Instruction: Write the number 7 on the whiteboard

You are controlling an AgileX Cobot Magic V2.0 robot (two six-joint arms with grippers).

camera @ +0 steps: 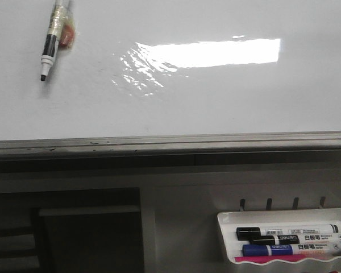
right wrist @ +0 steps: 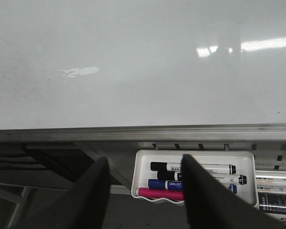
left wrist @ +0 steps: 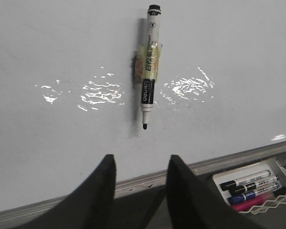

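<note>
Glare hides part of whiteboard (camera: 216, 108); marker (camera: 52, 41) cropped.

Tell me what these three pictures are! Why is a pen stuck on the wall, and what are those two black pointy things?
They come from a robot with two arms. One camera looks forward; two more sit on its wrists. The black pointy shapes are the fingers of its left hand and right hand, both open, holding nothing. The wall is a glossy white whiteboard. A black-and-white marker pen wrapped in yellowish tape sits against it, uncapped, tip down; what holds it there isn't clear. Below hangs a small white plastic tray holding black, blue and pink markers. Nothing is written yet.
</note>
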